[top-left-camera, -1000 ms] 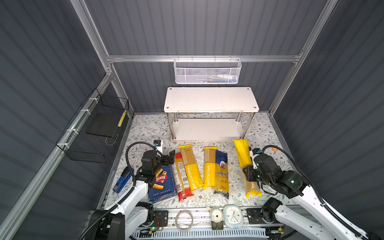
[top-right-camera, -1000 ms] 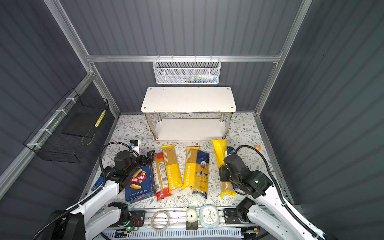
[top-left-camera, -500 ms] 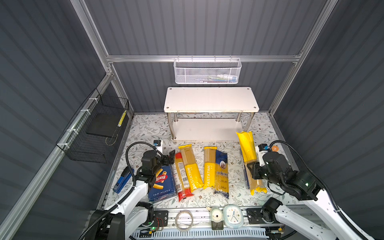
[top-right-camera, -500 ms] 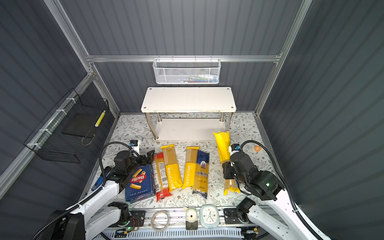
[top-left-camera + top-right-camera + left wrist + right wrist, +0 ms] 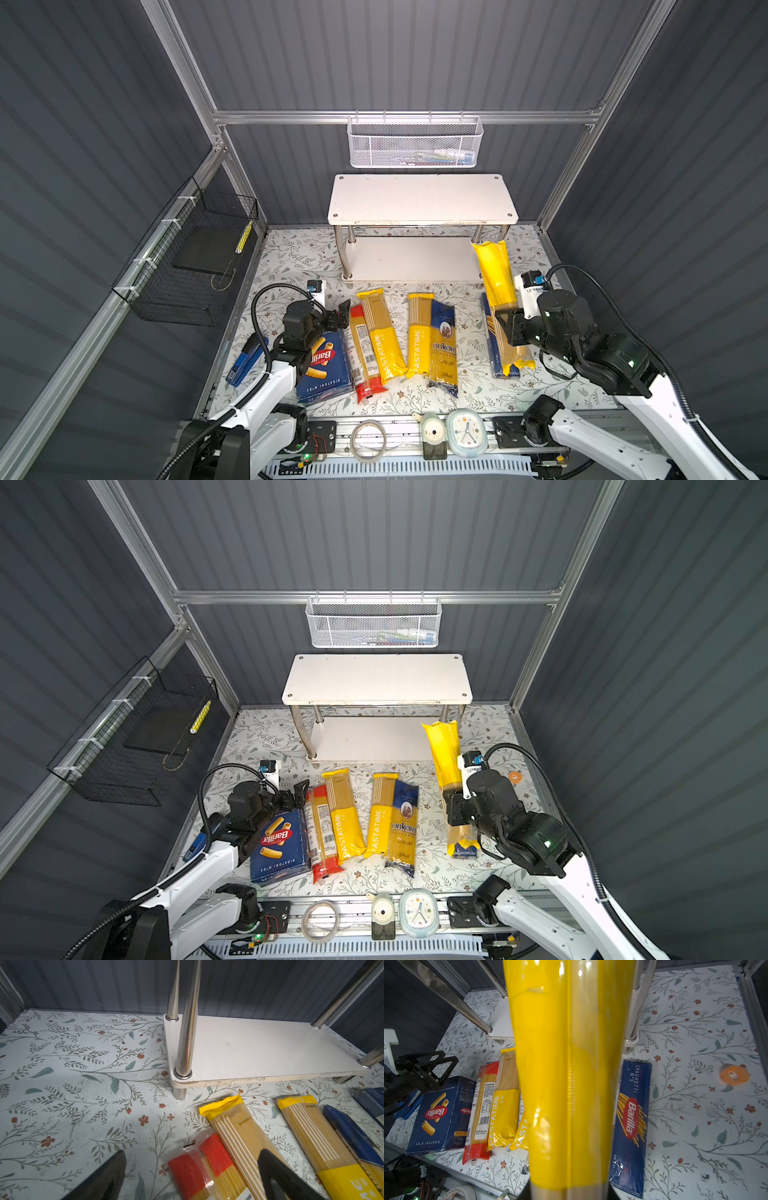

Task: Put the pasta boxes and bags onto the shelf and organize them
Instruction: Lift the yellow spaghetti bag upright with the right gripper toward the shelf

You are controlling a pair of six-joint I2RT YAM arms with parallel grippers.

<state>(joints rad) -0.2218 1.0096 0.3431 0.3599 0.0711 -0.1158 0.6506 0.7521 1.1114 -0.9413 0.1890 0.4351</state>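
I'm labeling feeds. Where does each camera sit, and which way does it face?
Both top views: high in front, looking down at the shelf; left arm and right arm show.
Left wrist: low, facing the shelf's lower board; open left end effector shows.
Right wrist: looks along the gripped yellow bag; right end effector barely shows.
Shared: all show the shelf.

White mesh basket (image 5: 413, 141), black wire basket (image 5: 183, 266), pale-blue clock (image 5: 466, 430), floral mat (image 5: 291, 257).

Both boards of the shelf (image 5: 422, 199) lie bare; chrome legs (image 5: 187, 1022) flank the lower opening. Bags (image 5: 382, 336) and boxes (image 5: 324, 370) line the tabletop's (image 5: 291, 257) front edge; its left rear corner is open.
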